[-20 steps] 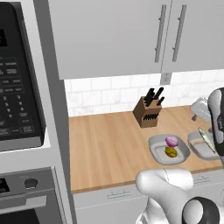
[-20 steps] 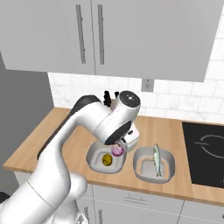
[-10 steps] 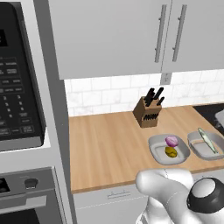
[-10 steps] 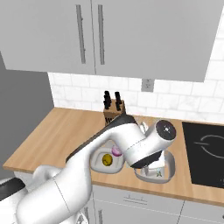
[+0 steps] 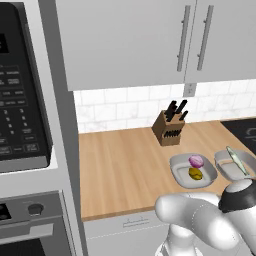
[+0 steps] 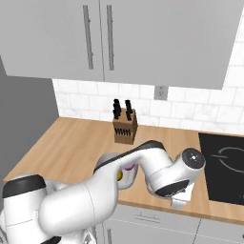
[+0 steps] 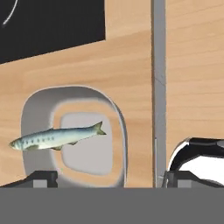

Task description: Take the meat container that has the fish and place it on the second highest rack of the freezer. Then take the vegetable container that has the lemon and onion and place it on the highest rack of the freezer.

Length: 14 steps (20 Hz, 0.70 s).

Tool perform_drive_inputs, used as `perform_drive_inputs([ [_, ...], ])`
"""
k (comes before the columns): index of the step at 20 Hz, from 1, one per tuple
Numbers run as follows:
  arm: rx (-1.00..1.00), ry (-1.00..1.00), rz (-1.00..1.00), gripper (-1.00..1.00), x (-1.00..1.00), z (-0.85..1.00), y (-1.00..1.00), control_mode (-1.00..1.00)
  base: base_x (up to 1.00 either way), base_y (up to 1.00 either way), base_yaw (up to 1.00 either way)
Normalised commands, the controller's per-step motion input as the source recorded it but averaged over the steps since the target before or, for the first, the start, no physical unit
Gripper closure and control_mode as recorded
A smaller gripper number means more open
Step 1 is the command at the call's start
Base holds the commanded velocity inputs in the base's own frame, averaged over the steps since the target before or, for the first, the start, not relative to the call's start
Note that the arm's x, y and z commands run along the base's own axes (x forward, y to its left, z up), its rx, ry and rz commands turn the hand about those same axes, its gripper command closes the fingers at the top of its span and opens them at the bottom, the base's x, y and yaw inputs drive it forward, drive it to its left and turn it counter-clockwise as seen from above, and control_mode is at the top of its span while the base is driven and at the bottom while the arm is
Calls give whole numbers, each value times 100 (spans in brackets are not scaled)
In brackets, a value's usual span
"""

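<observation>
The meat container [image 7: 33, 113] is a shallow light-grey tray with the slim silvery-green fish [image 7: 57, 137] lying across it. My gripper [image 7: 111, 178] hovers above it, open, with its fingertips [image 7: 41, 177] spread wide and nothing between them. In the left base view the same meat container [image 5: 227, 169] holds the fish [image 5: 236, 159] at the counter's right end. Just left of it sits the vegetable container [image 5: 181, 171] with the purple onion [image 5: 196, 161] and the yellow lemon [image 5: 195, 173]. The freezer and its racks are out of view.
A wooden knife block [image 5: 167, 128] stands at the back of the wooden counter [image 5: 120, 170]. A black cooktop [image 6: 224, 167] lies right of the trays. The oven and microwave column [image 5: 22, 125] rises at the left. Wall cabinets [image 5: 150, 40] hang overhead.
My arm has swung right and down, from above the vegetable container to over the fish tray near the counter's front edge. The gripper has stayed open. Neither tray has moved.
</observation>
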Motion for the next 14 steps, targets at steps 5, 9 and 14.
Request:
perform_drive_inputs([
  [5,7,6,-1,-100,-15,-21,3,-100,0,0,0],
  [9,2,2,16,-100,0,-5,11,-100,0,0,0],
  [14,1,3,11,-100,6,-23,3,-100,0,0,0],
])
